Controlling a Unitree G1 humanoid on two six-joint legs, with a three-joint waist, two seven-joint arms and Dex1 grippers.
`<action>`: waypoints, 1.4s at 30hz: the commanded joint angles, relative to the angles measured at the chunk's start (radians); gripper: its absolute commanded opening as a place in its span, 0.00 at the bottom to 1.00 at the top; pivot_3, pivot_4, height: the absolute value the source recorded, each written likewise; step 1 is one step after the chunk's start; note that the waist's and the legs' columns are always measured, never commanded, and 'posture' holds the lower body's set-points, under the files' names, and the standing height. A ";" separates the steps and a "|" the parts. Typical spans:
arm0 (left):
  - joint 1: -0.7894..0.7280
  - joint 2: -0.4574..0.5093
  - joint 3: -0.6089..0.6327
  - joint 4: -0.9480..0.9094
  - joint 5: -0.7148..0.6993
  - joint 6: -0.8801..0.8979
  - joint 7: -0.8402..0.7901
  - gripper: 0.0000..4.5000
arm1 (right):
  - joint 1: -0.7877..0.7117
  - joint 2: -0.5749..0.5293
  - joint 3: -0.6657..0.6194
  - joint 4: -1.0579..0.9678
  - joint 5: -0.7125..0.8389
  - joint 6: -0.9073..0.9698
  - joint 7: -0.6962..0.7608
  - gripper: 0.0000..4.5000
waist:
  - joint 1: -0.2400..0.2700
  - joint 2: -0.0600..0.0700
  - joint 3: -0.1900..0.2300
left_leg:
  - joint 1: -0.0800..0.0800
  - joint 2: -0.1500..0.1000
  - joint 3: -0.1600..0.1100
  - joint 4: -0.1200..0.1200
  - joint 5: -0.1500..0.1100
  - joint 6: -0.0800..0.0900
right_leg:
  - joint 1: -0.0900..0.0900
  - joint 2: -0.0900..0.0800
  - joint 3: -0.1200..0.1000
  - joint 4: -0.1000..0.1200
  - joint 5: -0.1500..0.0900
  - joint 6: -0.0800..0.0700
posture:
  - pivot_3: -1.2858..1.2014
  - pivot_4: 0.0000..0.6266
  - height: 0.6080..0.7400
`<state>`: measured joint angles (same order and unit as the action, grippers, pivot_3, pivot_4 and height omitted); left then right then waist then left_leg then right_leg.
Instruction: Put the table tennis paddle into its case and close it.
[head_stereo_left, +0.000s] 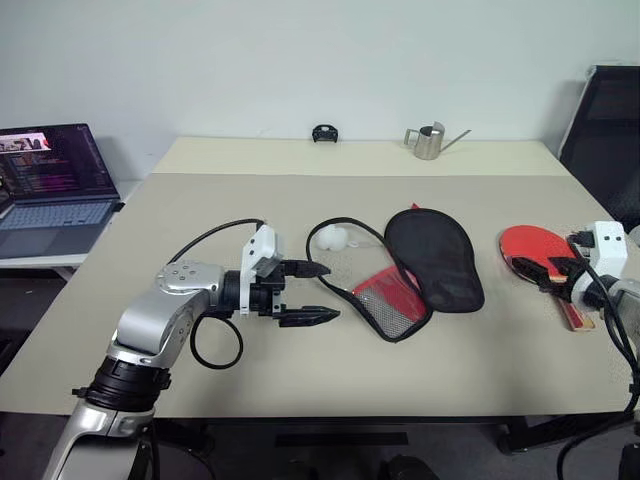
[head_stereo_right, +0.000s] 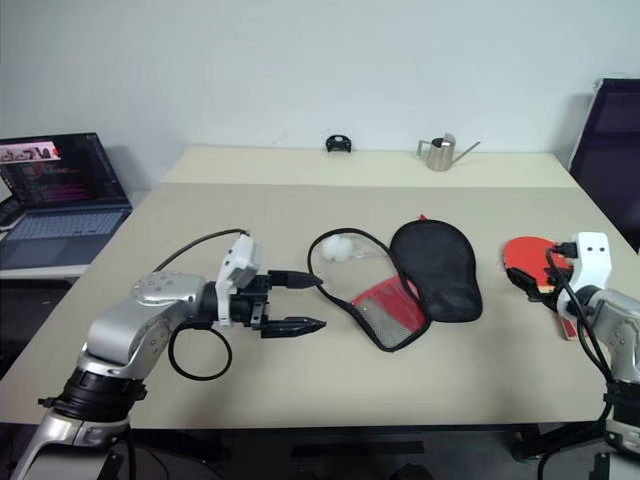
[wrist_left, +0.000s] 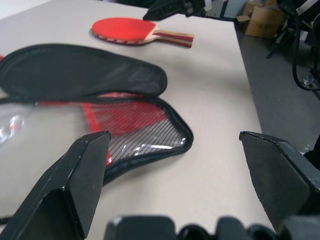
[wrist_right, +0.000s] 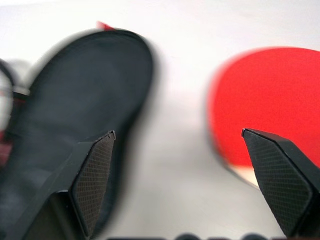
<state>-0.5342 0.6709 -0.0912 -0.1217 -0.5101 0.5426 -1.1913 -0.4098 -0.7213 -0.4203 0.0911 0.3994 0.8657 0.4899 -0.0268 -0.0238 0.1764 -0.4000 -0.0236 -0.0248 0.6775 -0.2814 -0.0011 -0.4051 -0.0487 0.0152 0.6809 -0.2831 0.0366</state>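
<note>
Setting: beige table (head_stereo_left: 330, 380) against a pale wall; a laptop (head_stereo_left: 52, 190) stands on a side desk to the robot's left, a small metal watering can (head_stereo_left: 430, 141) and a small black object (head_stereo_left: 323, 133) sit at the table's far edge.
Case: the case (head_stereo_left: 420, 265) lies unzipped mid-table, its black fabric half folded out toward the right, its red mesh half (head_stereo_left: 388, 298) lying nearer the robot, the zipper rim looping toward a white wad (head_stereo_left: 333, 239).
Paddle: the table tennis paddle (head_stereo_left: 535, 254) lies flat, red face up, to the right of the case and apart from it, handle toward the near right edge.
Left gripper: the left gripper (head_stereo_left: 310, 293) hovers just beside the mesh half's near-left edge, fingers spread wide, nothing between them.
Right gripper: the right gripper (wrist_right: 180, 165) hovers by the lower edge of the paddle's red blade, fingers spread, empty; its wrist view looks across the gap between case and paddle.
Step in hand: judged as the start, since the paddle is still outside the case.
Next move: likely the right gripper must close on the handle and carry the paddle to the case mouth, while the left pins or lifts a flap.
Risk: the soft flap may slide or fold shut.
</note>
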 joint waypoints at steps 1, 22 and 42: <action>-0.045 -0.014 0.000 -0.038 -0.027 0.008 -0.013 1.00 | 0.016 -0.042 -0.040 0.052 -0.038 -0.070 -0.021 0.99 | 0.000 0.000 0.000 | 0.000 0.000 0.000 0.000 0.000 0.000 | 0.000 0.000 0.000 0.000 0.000 0.000 | 0.52 0.24 1.00; -0.218 -0.110 -0.066 0.059 0.015 -0.013 -0.080 1.00 | -0.031 -0.073 0.053 0.385 -0.113 -0.238 0.060 0.99 | -0.004 0.001 -0.001 | 0.001 0.001 0.001 0.000 0.001 0.000 | 0.001 0.002 0.002 0.001 0.000 0.000 | 0.52 0.24 1.00; -0.156 -0.034 -0.022 0.066 0.031 -0.031 -0.078 1.00 | -0.051 -0.027 0.126 0.413 -0.173 -0.279 0.014 0.24 | -0.007 0.001 -0.001 | 0.002 0.001 0.001 0.001 0.001 0.001 | 0.002 0.003 0.002 0.001 0.001 0.001 | 0.52 0.24 1.00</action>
<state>-0.6892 0.6235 -0.1470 -0.0326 -0.4714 0.5212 -1.2682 -0.4531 -0.7630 -0.2876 0.5201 0.2179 0.5709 0.5173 -0.0335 -0.0230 0.1756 -0.3979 -0.0226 -0.0234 0.6790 -0.2806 -0.0005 -0.4035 -0.0462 0.0175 0.6820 -0.2822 0.0376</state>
